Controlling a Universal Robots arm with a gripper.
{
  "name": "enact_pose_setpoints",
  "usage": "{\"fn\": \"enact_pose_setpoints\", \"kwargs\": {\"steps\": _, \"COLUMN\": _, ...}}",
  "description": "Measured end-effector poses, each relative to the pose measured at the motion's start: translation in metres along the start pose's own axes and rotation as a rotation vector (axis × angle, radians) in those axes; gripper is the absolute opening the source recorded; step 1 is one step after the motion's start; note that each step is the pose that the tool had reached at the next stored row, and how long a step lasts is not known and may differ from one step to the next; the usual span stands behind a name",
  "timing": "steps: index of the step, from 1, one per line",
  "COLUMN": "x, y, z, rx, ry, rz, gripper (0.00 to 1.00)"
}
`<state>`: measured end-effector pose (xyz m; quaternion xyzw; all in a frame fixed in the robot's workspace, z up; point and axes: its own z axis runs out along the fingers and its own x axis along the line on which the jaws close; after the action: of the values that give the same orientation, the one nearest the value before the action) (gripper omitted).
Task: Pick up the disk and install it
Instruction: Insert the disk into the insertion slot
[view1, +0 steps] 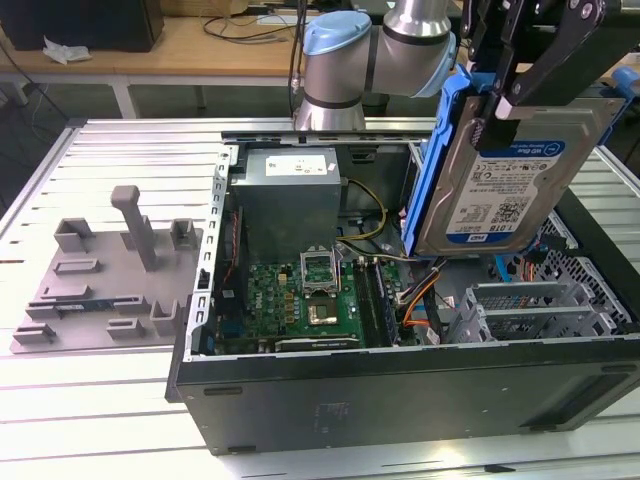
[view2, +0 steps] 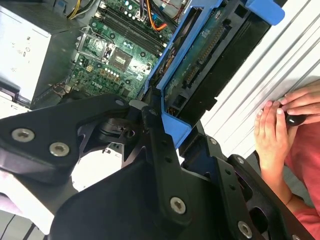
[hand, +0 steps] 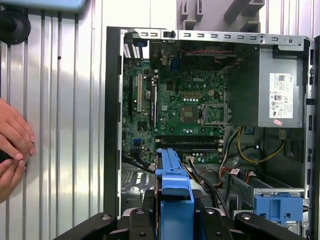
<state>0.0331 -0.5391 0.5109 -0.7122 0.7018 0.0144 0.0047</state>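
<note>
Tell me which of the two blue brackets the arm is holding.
The blue bracket around the disk, clamped in the gripper above the computer case. The other bracket sits inside the case, untouched.

**Disk Held Up Over the Open Computer**

The disk (view1: 510, 190) was a flat silver box with a white and blue sticker on its face. A blue plastic frame (view1: 443, 150) ran along its edge. It was up in the air, pinched at its top end by the gripper (view1: 505, 100). It stood nearly upright, leaning a little. It hung above the open computer case (view1: 400, 385), over the side on the exterior view's right. In the second wrist view its back showed a green board. In the first wrist view it was edge-on, a thin blue strip.
</note>
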Motion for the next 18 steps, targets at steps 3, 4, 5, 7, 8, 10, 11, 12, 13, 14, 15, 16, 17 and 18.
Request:
{"fn": "enact_pose_setpoints", "kwargs": {"steps": 3, "x": 0.0025, "y": -0.0001, "z": 0.0000, "rx": 0.0006, "ry": -0.0002, "rz": 0.009, "gripper": 0.37}}
{"fn": "enact_pose_setpoints", "kwargs": {"steps": 4, "x": 0.0029, "y": -0.0001, "z": -0.0001, "rx": 0.0007, "ry": -0.0001, "rz": 0.011, "gripper": 0.37}}
{"fn": "enact_pose_setpoints", "kwargs": {"steps": 5, "x": 0.0030, "y": -0.0001, "z": -0.0001, "rx": 0.0008, "ry": -0.0003, "rz": 0.013, "gripper": 0.37}}
{"fn": "enact_pose_setpoints", "kwargs": {"steps": 7, "x": 0.0030, "y": -0.0003, "z": -0.0001, "rx": 0.0009, "ry": -0.0002, "rz": 0.014, "gripper": 0.37}}
{"fn": "enact_pose_setpoints", "kwargs": {"steps": 8, "x": 0.0030, "y": -0.0005, "z": -0.0001, "rx": 0.0010, "ry": -0.0002, "rz": 0.014, "gripper": 0.37}}
{"fn": "enact_pose_setpoints", "kwargs": {"steps": 10, "x": 0.0031, "y": -0.0013, "z": 0.0000, "rx": 0.0009, "ry": -0.0002, "rz": 0.014, "gripper": 0.37}}
{"fn": "enact_pose_setpoints", "kwargs": {"steps": 11, "x": 0.0031, "y": -0.0020, "z": 0.0000, "rx": 0.0009, "ry": -0.0002, "rz": 0.015, "gripper": 0.37}}
{"fn": "enact_pose_setpoints", "kwargs": {"steps": 12, "x": 0.0032, "y": -0.0027, "z": 0.0000, "rx": 0.0009, "ry": -0.0003, "rz": 0.015, "gripper": 0.37}}
{"fn": "enact_pose_setpoints", "kwargs": {"steps": 13, "x": 0.0032, "y": -0.0038, "z": 0.0000, "rx": 0.0009, "ry": -0.0002, "rz": 0.015, "gripper": 0.37}}
{"fn": "enact_pose_setpoints", "kwargs": {"steps": 14, "x": 0.0033, "y": -0.0049, "z": 0.0001, "rx": 0.0009, "ry": -0.0002, "rz": 0.015, "gripper": 0.37}}
{"fn": "enact_pose_setpoints", "kwargs": {"steps": 15, "x": 0.0033, "y": -0.0059, "z": 0.0001, "rx": 0.0009, "ry": -0.0003, "rz": 0.015, "gripper": 0.37}}
{"fn": "enact_pose_setpoints", "kwargs": {"steps": 16, "x": 0.0034, "y": -0.0069, "z": 0.0001, "rx": 0.0009, "ry": -0.0003, "rz": 0.015, "gripper": 0.37}}
{"fn": "enact_pose_setpoints", "kwargs": {"steps": 17, "x": 0.0034, "y": -0.0084, "z": 0.0001, "rx": 0.0010, "ry": -0.0001, "rz": 0.016, "gripper": 0.37}}
{"fn": "enact_pose_setpoints", "kwargs": {"steps": 18, "x": 0.0036, "y": -0.0098, "z": 0.0001, "rx": 0.0009, "ry": -0.0002, "rz": 0.016, "gripper": 0.37}}
